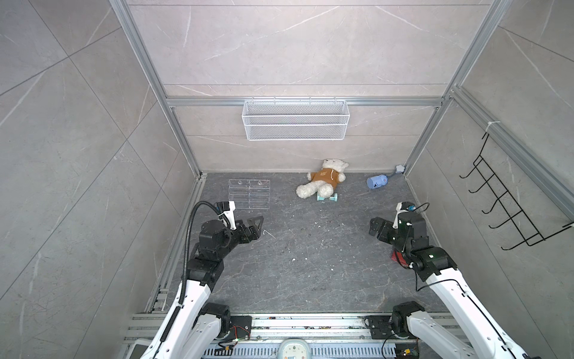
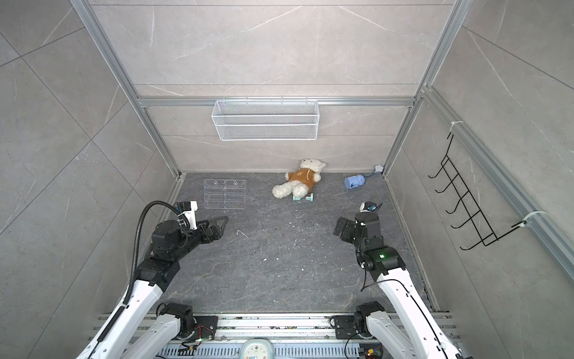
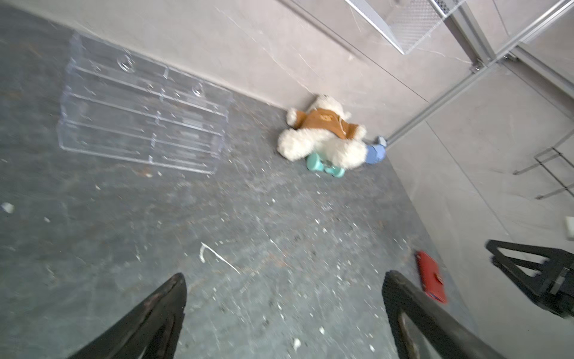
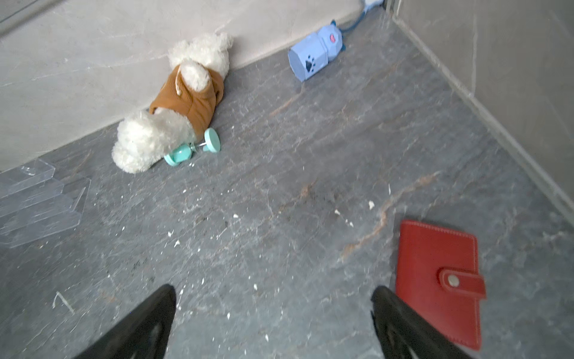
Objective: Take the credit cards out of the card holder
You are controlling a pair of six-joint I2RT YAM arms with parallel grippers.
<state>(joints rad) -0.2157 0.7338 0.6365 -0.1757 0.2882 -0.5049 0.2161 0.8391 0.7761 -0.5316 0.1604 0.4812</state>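
The card holder [image 4: 438,279] is a flat red wallet lying closed on the dark floor by the right wall, its snap tab fastened. It also shows in the left wrist view [image 3: 430,276], and a top view shows a red sliver of it under the right arm [image 1: 397,258]. The credit cards are hidden. My right gripper [image 4: 273,292] hovers open just left of the holder, with nothing between its fingers; it shows in both top views [image 1: 374,228] [image 2: 340,228]. My left gripper [image 3: 284,279] stands open and empty over bare floor on the left [image 1: 259,227].
A clear acrylic tiered rack [image 1: 249,193] lies at the back left. A white teddy bear in a brown top [image 1: 323,181] lies on a teal hourglass [image 1: 326,196] at the back wall, with a blue toy [image 1: 376,181] to its right. A wire basket [image 1: 295,119] and a black hook rack [image 1: 503,199] hang on the walls.
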